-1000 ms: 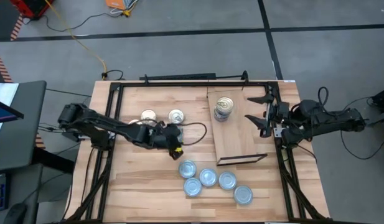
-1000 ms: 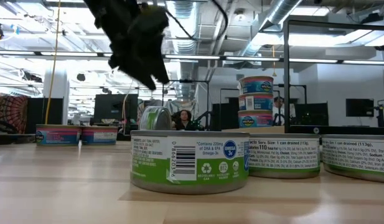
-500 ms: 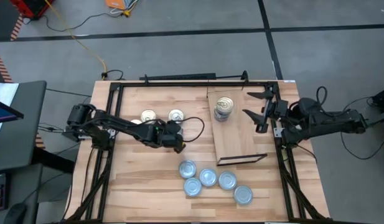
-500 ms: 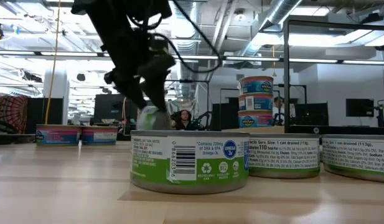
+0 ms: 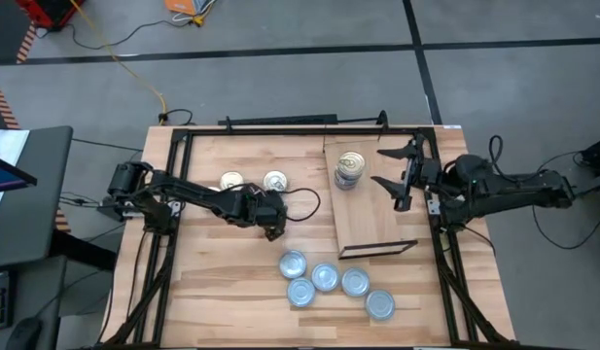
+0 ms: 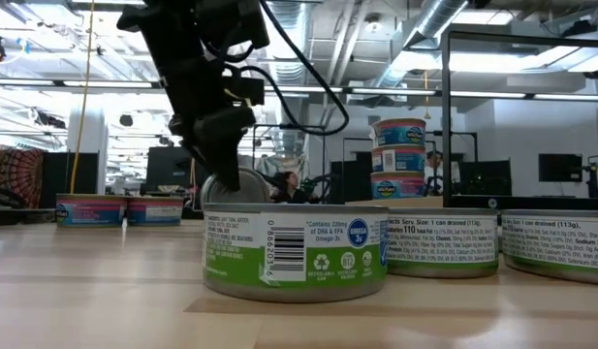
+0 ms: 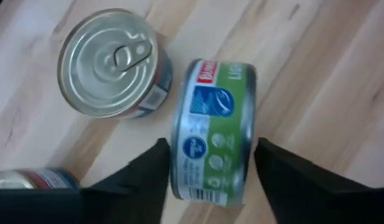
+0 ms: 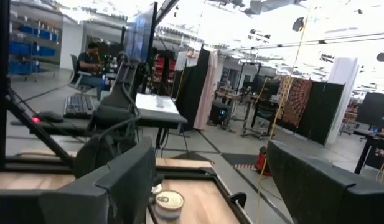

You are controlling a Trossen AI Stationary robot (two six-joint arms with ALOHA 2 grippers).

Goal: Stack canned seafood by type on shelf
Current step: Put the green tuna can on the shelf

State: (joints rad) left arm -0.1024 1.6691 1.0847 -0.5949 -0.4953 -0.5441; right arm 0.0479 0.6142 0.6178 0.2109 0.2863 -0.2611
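Note:
My left gripper (image 5: 271,222) is at the table's middle, pointing down, closing on a green-labelled tin (image 7: 211,134) that stands on its edge. Two gold-top tins (image 5: 231,182) (image 5: 275,181) lie flat just beyond it; one shows in the left wrist view (image 7: 109,61). A stack of gold-top tins (image 5: 349,168) stands on the shelf (image 5: 372,222) at its far left. Several silvery-blue-top tins (image 5: 325,278) lie flat on the table near the front. My right gripper (image 5: 389,168) is open and empty above the shelf's right part, beside the stack. My left gripper has the green-labelled tin between its two fingers (image 7: 148,171), not yet gripped, one beside each flat face, the label side (image 7: 210,158) facing up at the wrist. The fingers come from above, pointing down. The front tin in the low view hides whether its lower rim is on the table.
A dark-edged strip (image 5: 377,250) closes the shelf's near end. A black frame (image 5: 280,126) runs around the table. In the low view a green-labelled tin (image 6: 294,247) stands close to the camera, with more tins to its right (image 6: 444,242).
My left gripper has come down over the tin standing on edge and has gone a little toward the table's far edge. My right gripper has gone a little toward the table's left, over the shelf, staying open.

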